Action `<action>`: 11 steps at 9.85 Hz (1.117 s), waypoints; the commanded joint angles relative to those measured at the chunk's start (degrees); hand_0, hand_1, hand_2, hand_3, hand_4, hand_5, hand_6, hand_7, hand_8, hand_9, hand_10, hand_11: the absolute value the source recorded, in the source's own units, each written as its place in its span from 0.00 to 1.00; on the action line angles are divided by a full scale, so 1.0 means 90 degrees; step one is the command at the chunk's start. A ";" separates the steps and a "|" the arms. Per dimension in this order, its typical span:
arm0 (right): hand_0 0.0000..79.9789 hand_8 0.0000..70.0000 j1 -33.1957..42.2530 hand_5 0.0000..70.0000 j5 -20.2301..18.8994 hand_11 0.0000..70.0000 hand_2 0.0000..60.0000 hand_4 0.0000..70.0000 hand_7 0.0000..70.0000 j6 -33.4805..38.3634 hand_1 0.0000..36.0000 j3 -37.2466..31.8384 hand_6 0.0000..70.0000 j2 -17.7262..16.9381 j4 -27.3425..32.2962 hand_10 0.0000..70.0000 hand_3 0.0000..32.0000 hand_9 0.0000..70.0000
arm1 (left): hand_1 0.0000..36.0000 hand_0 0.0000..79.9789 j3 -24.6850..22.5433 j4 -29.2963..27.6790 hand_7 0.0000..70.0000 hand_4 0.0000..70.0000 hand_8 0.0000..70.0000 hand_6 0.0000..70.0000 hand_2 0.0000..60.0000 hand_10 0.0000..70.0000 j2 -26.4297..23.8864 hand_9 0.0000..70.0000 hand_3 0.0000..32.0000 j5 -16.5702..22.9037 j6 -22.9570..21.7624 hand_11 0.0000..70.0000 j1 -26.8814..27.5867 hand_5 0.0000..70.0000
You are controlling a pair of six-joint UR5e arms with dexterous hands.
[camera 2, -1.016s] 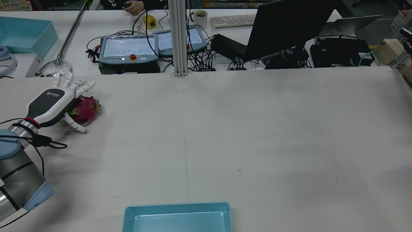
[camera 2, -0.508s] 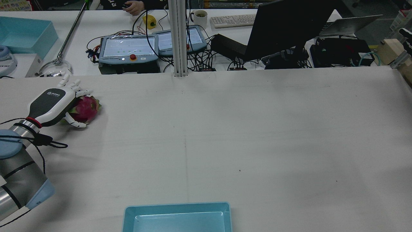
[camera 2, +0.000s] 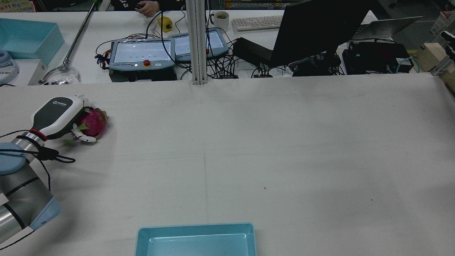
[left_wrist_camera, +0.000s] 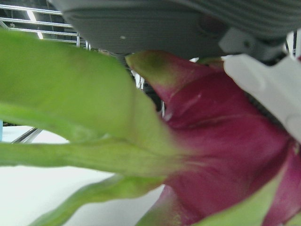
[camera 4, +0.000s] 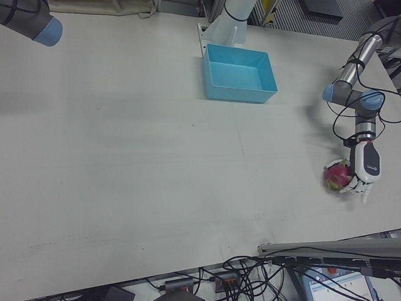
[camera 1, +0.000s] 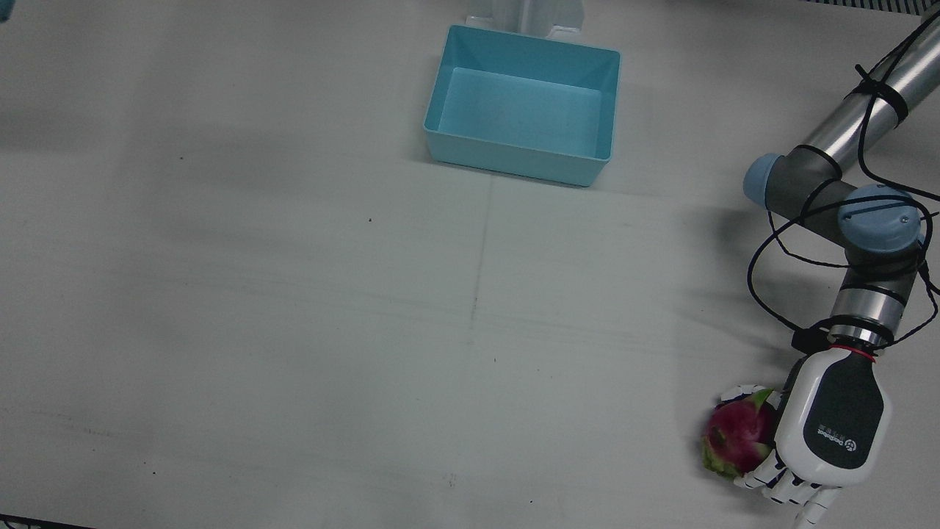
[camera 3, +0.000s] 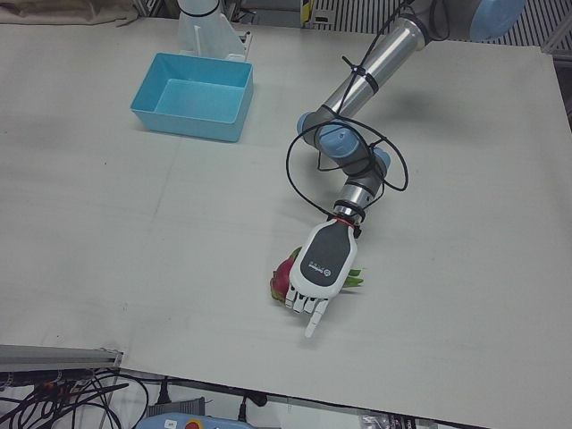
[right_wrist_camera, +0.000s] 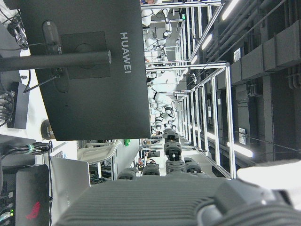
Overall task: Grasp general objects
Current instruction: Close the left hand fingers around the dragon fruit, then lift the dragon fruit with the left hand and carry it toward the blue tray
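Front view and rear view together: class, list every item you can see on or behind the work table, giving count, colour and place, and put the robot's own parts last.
dragon fruit: one, magenta with green scales, table edge far from the bin, under the left hand.
bin: one, light blue, empty, table edge nearest the pedestals.
table: one, white cloth-covered.
monitor: one, black, desk behind the table.
keyboard: one, white, same desk.
mug: one, white, same desk.
left hand: one, white and black, fingers curled around the dragon fruit.
right hand: its body barely shows, only in its own camera.
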 commanded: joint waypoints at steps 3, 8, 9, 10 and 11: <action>0.00 0.00 0.0000 0.00 0.0000 0.00 0.00 0.00 0.00 0.0000 0.00 0.0000 0.00 0.0000 -0.0002 0.00 0.00 0.00 | 0.00 0.56 -0.0284 0.0227 1.00 1.00 0.87 1.00 0.41 1.00 -0.0089 1.00 0.00 0.0624 -0.1040 1.00 -0.0245 0.77; 0.00 0.00 0.0000 0.00 0.0000 0.00 0.00 0.00 0.00 0.0000 0.00 0.0000 0.00 0.0000 -0.0002 0.00 0.00 0.00 | 0.00 0.57 -0.0694 0.0931 1.00 1.00 1.00 1.00 0.87 1.00 -0.0783 1.00 0.00 0.2510 -0.2366 1.00 -0.0422 1.00; 0.00 0.00 0.0000 0.00 0.0000 0.00 0.00 0.00 0.00 0.0000 0.00 0.0000 0.00 0.0000 -0.0002 0.00 0.00 0.00 | 0.00 0.57 -0.0752 0.0805 1.00 1.00 1.00 1.00 0.92 1.00 -0.0783 1.00 0.00 0.2919 -0.2776 1.00 -0.0393 1.00; 0.00 0.00 0.0000 0.00 0.0000 0.00 0.00 0.00 0.00 0.0000 0.00 0.0000 0.00 0.0000 -0.0002 0.00 0.00 0.00 | 0.00 0.57 -0.0801 0.0658 1.00 1.00 1.00 1.00 1.00 1.00 -0.0783 1.00 0.00 0.3300 -0.3128 1.00 -0.0383 1.00; 0.00 0.00 0.0000 0.00 0.0000 0.00 0.00 0.00 0.00 0.0000 0.00 0.0000 0.00 0.0000 -0.0002 0.00 0.00 0.00 | 0.00 0.57 -0.0831 0.0405 1.00 1.00 1.00 1.00 1.00 1.00 -0.0774 1.00 0.00 0.3700 -0.3576 1.00 -0.0383 1.00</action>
